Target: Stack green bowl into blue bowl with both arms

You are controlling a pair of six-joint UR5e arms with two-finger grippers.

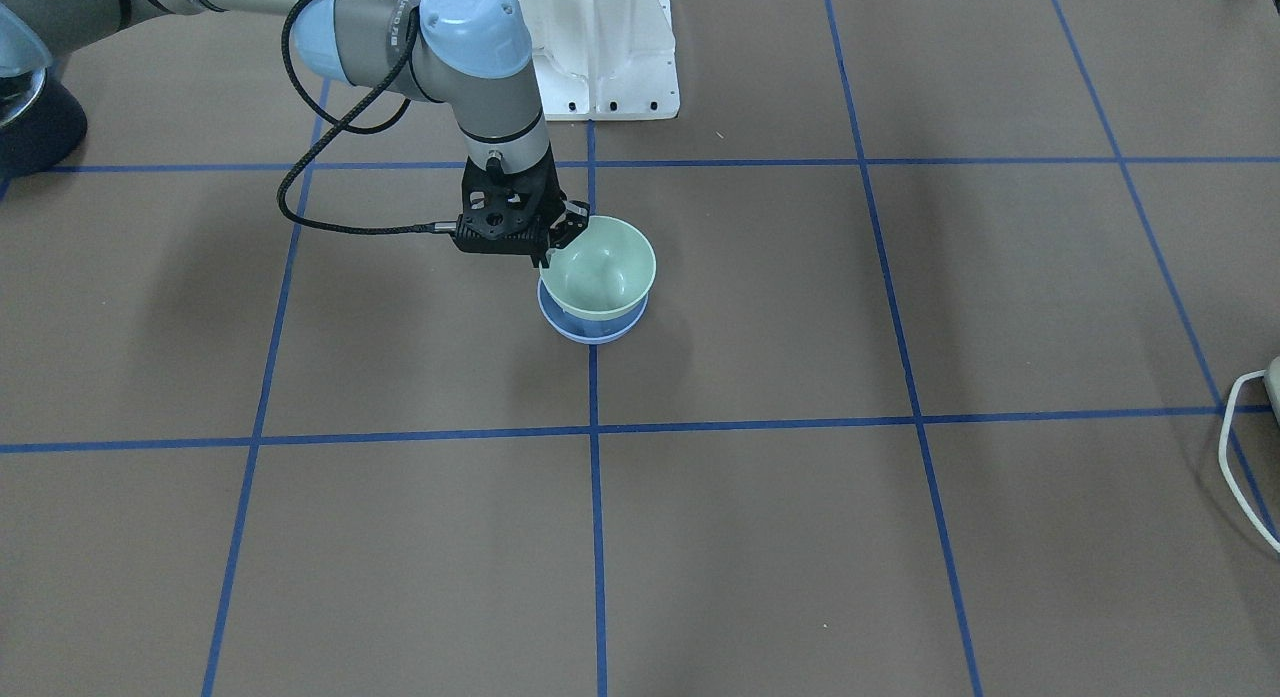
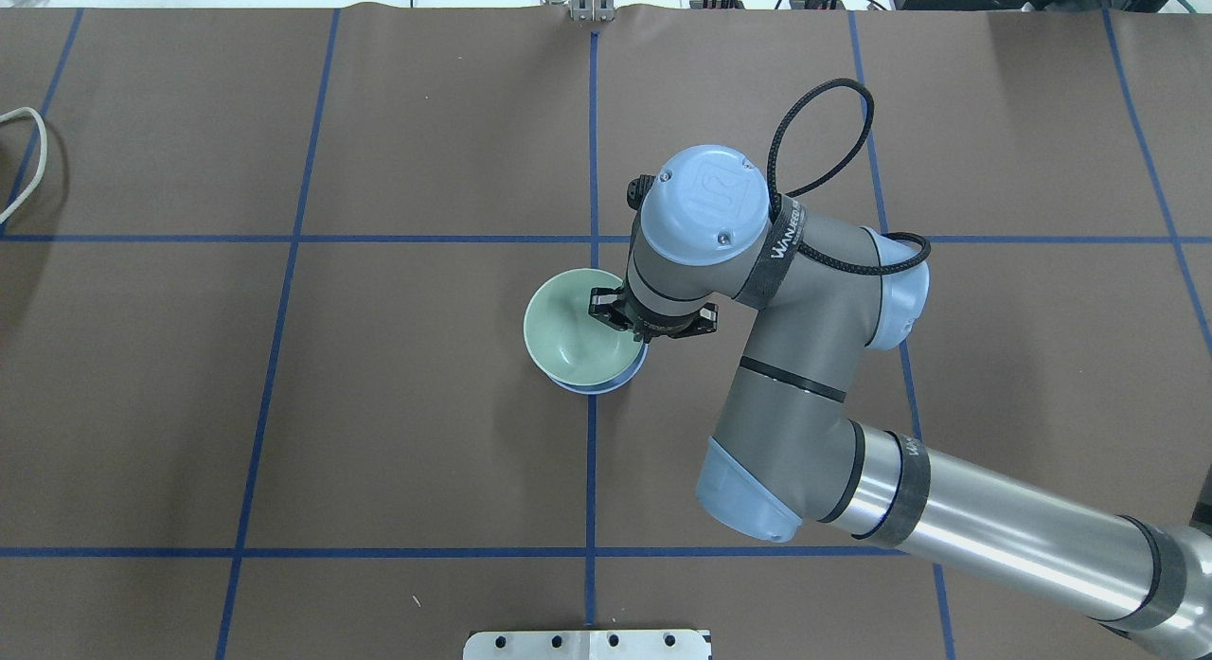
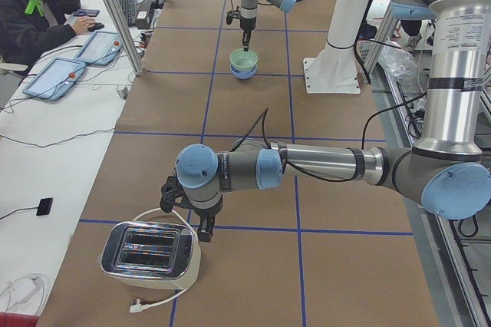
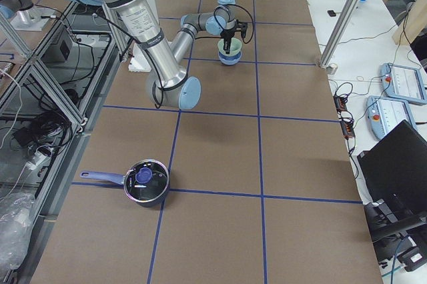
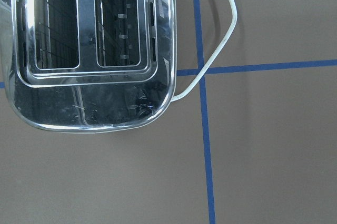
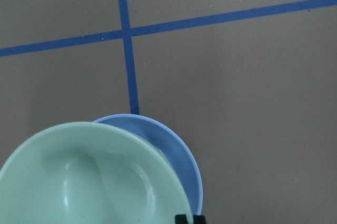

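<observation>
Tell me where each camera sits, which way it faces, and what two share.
Front-facing: across the table, facing the robot, steeply down; right arm, pedestal.
Overhead: behind the robot, looking down; right arm above the green bowl.
Exterior left: table's left end, looking along it; left arm near, by the toaster.
Exterior right: table's right end; right arm at the bowls, pot near.
Left wrist: down onto the toaster; no fingers show.
Right wrist: down onto green bowl and blue bowl; two fingertips.
Shared: front-facing and overhead each show both bowls.
</observation>
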